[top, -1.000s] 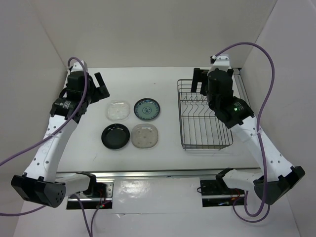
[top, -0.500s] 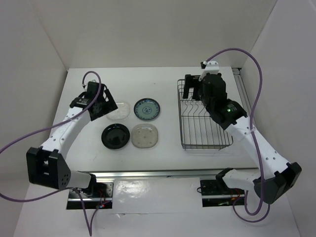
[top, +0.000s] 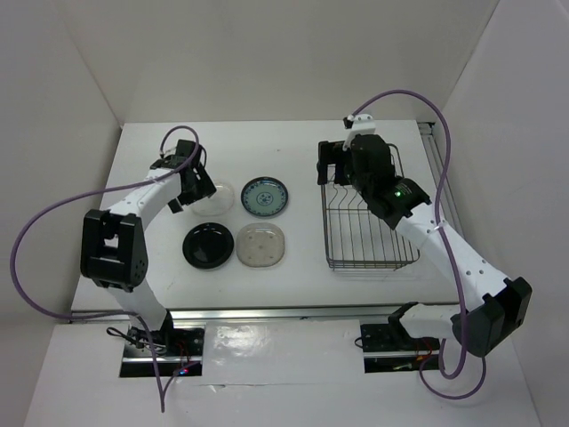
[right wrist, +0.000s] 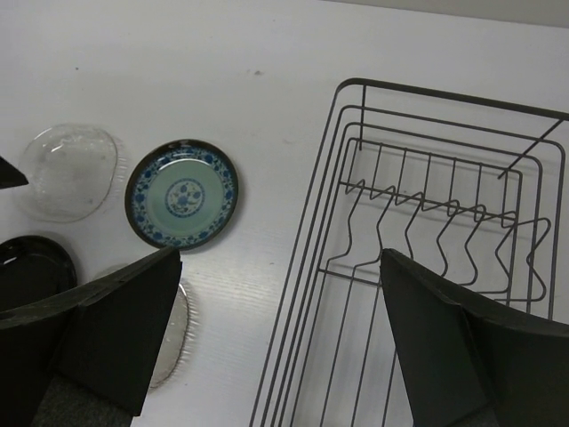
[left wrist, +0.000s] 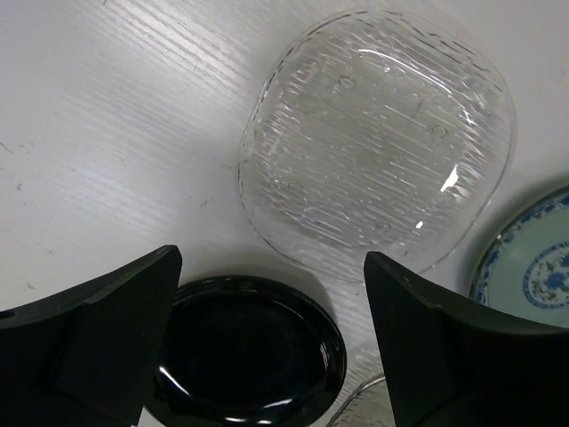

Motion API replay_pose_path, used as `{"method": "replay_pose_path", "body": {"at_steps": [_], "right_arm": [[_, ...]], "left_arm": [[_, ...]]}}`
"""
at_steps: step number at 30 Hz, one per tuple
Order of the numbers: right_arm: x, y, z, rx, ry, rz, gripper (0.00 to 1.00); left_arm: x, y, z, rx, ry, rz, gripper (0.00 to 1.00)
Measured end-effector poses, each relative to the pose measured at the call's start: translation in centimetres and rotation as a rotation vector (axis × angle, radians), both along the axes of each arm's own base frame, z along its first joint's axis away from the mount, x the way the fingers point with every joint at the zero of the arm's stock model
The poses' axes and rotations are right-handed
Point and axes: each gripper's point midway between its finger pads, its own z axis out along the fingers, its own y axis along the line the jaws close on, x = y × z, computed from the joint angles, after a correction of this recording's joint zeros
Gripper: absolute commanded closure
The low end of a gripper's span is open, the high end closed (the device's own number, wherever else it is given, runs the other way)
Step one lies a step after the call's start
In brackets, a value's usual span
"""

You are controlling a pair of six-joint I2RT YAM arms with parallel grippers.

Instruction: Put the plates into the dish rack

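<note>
Four plates lie on the white table: clear, blue-green patterned, glossy black and whitish dotted. The dish rack, a dark wire basket, stands to the right and holds nothing. My left gripper is open and empty, low over the clear plate's left edge. Its wrist view shows the clear plate ahead and the black plate between the fingers. My right gripper is open and empty above the rack's far left corner. Its wrist view shows the rack and the blue-green plate.
White walls close in the table on the left, back and right. A metal rail runs along the near edge. Purple cables loop from both arms. The right wrist view also shows the clear plate and the black plate.
My left gripper has moved right and down to the clear plate's edge. My right gripper has moved left over the rack's left side. The plates and rack have not moved.
</note>
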Motion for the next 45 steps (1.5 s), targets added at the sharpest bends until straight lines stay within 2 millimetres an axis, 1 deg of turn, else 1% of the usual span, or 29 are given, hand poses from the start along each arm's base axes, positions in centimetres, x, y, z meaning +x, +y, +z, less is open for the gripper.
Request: {"method": "replay_pose_path", "body": {"at_steps": [3, 4, 6, 7, 8, 9, 11, 12, 13, 15, 16, 17, 19, 21, 22, 24, 25, 28, 30, 34, 37, 39, 40, 42, 43, 45], "right_arm": [[-0.2, 0.6, 0.0, 0.004, 0.0, 0.02, 0.0], [-0.3, 0.8, 0.1, 0.006, -0.001, 0.029, 0.0], [-0.5, 1.3, 0.1, 0.006, -0.001, 0.042, 0.0], [-0.6, 1.5, 0.1, 0.006, -0.001, 0.047, 0.0], [-0.7, 1.7, 0.1, 0.006, -0.001, 0.053, 0.0], [-0.8, 1.9, 0.1, 0.006, -0.001, 0.058, 0.0], [-1.0, 2.2, 0.1, 0.003, -0.002, 0.069, 0.0], [-1.0, 2.3, 0.0, 0.002, -0.001, 0.071, 0.0], [-1.1, 2.4, 0.0, 0.002, -0.001, 0.075, 0.0], [-1.1, 2.6, -0.1, -0.002, 0.002, 0.082, 0.0], [-1.2, 2.8, -0.3, -0.005, 0.004, 0.087, 0.0], [-1.2, 3.0, -0.4, -0.009, 0.008, 0.092, 0.0], [-1.3, 3.4, -0.8, -0.016, 0.015, 0.101, 0.0], [-1.4, 3.7, -1.1, -0.023, 0.02, 0.107, 0.0], [-1.5, 3.8, -1.2, -0.027, 0.02, 0.11, 0.0], [-1.6, 4.1, -1.1, -0.033, 0.017, 0.117, 0.0], [-1.7, 4.1, -1.1, -0.039, 0.014, 0.119, 0.0], [-1.8, 4.2, -1.1, -0.048, 0.011, 0.121, 0.0], [-1.8, 4.3, -1.1, -0.051, 0.009, 0.121, 0.0], [-1.8, 4.4, -1.1, -0.05, 0.004, 0.123, 0.0], [-1.7, 4.7, -1.4, -0.042, -0.003, 0.13, 0.0], [-1.8, 5.2, -1.7, -0.03, -0.002, 0.156, 0.0], [-2.0, 5.7, -1.8, -0.021, 0.003, 0.18, 0.0], [-2.4, 6.9, -1.7, 0.01, -0.005, 0.246, 0.0], [-2.6, 7.6, -1.6, 0.027, -0.009, 0.286, 0.0], [-3.5, 9.3, -1.4, 0.07, -0.028, 0.393, 0.0]], "left_arm": [[0.6, 0.7, -1.4, 0.003, 0.026, 0.018, 0.03], [0.7, 1.0, -1.8, 0.001, 0.036, 0.026, 0.04], [0.9, 1.6, -2.8, -0.006, 0.054, 0.042, 0.1], [0.9, 1.8, -3.1, -0.009, 0.061, 0.048, 0.16], [1.1, 2.1, -3.5, -0.011, 0.063, 0.055, 0.19], [1.2, 2.3, -3.7, -0.012, 0.064, 0.06, 0.19], [1.5, 2.4, -4.2, -0.016, 0.064, 0.064, 0.21], [1.7, 2.4, -4.5, -0.018, 0.064, 0.062, 0.24], [1.8, 2.3, -4.7, -0.021, 0.065, 0.062, 0.24], [2.0, 2.2, -5.4, -0.025, 0.071, 0.06, 0.3], [2.0, 2.1, -5.8, -0.027, 0.077, 0.059, 0.3], [2.1, 2.1, -6.2, -0.026, 0.084, 0.057, 0.33], [2.0, 1.9, -7.2, -0.03, 0.103, 0.058, 0.46], [2.8, 1.7, -6.9, -0.038, 0.08, 0.055, 0.56], [3.0, 1.7, -6.9, -0.039, 0.077, 0.056, 0.7], [3.3, 1.7, -7.0, -0.034, 0.076, 0.06, 0.88], [3.6, 1.7, -6.7, -0.037, 0.068, 0.065, 1.0], [5.3, 1.6, -5.3, -0.039, 0.009, 0.08, 1.0], [5.6, 1.7, -5.2, -0.031, 0.002, 0.09, 1.0], [5.4, 2.3, -5.0, -0.022, 0.006, 0.125, 1.0], [5.1, 2.6, -3.7, -0.022, -0.028, 0.135, 1.0], [4.2, 2.8, -1.5, -0.02, -0.07, 0.121, 1.0], [3.6, 2.7, 0.0, -0.019, -0.101, 0.105, 1.0], [2.7, 2.3, 3.7, -0.024, -0.194, 0.056, 1.0], [2.5, 1.7, 5.8, -0.031, -0.256, 0.016, 1.0], [2.5, -0.3, 10.3, -0.064, -0.388, -0.073, 1.0]]}}
